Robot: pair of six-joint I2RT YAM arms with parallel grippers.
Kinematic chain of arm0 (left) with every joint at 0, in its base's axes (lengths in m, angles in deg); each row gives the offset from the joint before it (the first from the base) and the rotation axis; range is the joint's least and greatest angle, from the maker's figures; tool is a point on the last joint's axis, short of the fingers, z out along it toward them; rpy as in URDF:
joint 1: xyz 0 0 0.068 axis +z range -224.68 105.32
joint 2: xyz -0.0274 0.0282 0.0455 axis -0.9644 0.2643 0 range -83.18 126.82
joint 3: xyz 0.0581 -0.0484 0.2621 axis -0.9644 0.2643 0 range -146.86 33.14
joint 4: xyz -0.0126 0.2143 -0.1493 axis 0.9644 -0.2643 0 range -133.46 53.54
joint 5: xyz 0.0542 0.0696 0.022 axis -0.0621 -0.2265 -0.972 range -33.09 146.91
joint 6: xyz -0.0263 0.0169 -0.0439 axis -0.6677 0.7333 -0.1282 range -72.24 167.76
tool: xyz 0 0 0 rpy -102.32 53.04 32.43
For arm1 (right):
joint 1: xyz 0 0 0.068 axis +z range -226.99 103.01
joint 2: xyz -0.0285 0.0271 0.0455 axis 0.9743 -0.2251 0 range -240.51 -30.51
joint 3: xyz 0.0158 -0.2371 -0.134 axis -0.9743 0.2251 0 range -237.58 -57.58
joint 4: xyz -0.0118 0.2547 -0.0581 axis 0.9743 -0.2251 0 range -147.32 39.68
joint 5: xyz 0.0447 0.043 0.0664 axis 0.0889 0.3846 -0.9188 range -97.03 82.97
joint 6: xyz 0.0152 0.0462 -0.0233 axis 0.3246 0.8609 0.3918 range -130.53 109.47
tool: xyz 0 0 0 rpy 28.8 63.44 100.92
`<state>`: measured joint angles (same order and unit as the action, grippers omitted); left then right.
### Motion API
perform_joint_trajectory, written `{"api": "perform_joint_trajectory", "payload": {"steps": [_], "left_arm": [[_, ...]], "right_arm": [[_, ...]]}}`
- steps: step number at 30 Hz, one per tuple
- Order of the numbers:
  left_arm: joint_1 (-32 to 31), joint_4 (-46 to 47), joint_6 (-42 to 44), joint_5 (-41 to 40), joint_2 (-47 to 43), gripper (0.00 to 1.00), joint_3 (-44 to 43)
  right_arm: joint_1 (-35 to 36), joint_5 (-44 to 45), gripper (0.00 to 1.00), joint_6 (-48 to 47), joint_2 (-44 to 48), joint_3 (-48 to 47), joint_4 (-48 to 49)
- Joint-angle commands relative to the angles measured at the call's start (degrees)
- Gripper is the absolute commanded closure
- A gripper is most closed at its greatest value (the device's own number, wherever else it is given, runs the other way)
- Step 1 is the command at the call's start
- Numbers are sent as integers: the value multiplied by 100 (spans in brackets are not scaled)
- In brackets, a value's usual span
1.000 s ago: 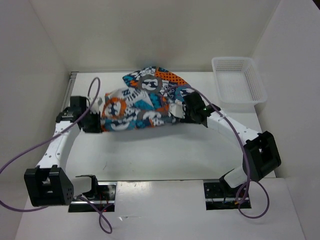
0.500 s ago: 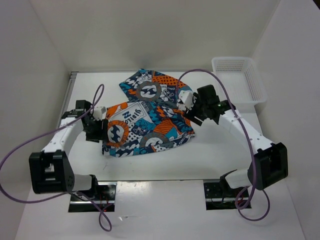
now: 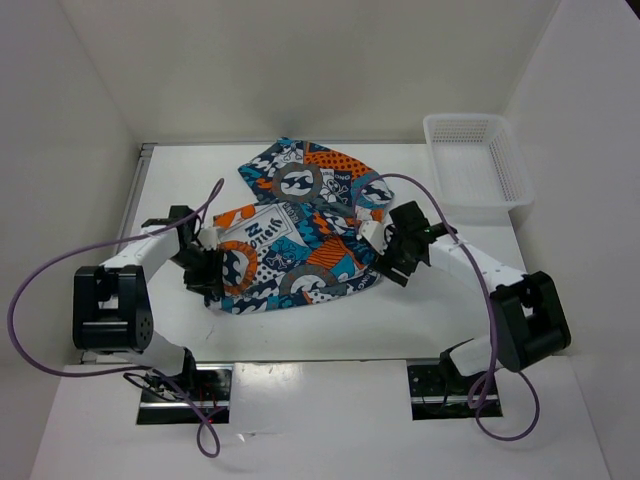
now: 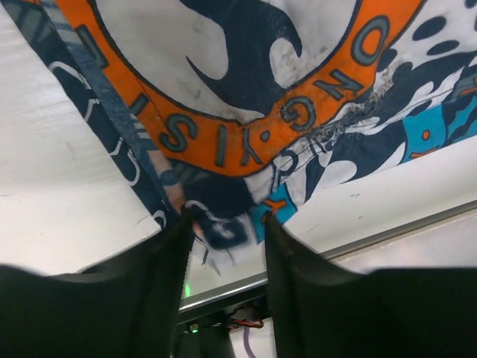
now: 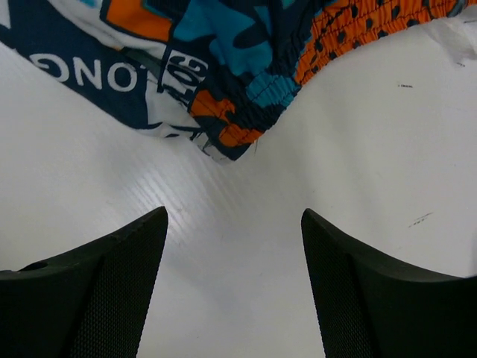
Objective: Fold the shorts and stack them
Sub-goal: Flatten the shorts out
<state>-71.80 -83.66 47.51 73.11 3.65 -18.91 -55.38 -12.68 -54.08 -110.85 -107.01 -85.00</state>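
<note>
Shorts: the patchwork shorts [image 3: 295, 235] lay spread over the middle of the table [image 3: 330, 320], rumpled rather than flat, in teal, orange, white and black.
Lie of the cloth: one part reached toward the far side with a grey wave emblem [image 3: 298, 182] facing up. The other part ran across the near side between the two claws.
Waistband: in the right wrist view, a gathered elastic edge [image 5: 261, 93] in orange and teal came to a corner on the bare table [image 5: 373, 186].
Left claw: the left claw [image 3: 205, 277] sat at the near-left corner of the shorts. From its own camera, the fingers [image 4: 160, 276] were drawn partway together, and the corner of the shorts [image 4: 261, 89] filled the gap between them. As far as I could see, the left claw [image 4: 225, 237] was still closing on that corner and had not yet pinched it.
Right claw: the right claw [image 3: 390, 260] stood just beside the right edge of the shorts. Its fingers [image 5: 112, 276] were spread wide, with only table between them. The right claw [image 5: 232, 218] held nothing, and the corner of the shorts [image 5: 246, 52] lay a little ahead of its tips, not touching them.
Arms: the left arm [image 3: 150, 245] and right arm [image 3: 470, 265] both bent inward toward the cloth.
Basket: a white plastic mesh basket [image 3: 465, 120] stood at the far right corner, well apart from the shorts.
</note>
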Motion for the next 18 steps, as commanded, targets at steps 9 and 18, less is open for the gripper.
{"api": "perform_joint_trajectory", "payload": {"steps": [9, 18], "left_arm": [[-24, -324, 25, 137, 229, 92, -15], [91, -2502, 25, 304, -525, 100, -1069]], "right_arm": [[484, 161, 22, -198, -650, -155, 979], [538, 284, 67, -48, -712, 12, 1393]]}}
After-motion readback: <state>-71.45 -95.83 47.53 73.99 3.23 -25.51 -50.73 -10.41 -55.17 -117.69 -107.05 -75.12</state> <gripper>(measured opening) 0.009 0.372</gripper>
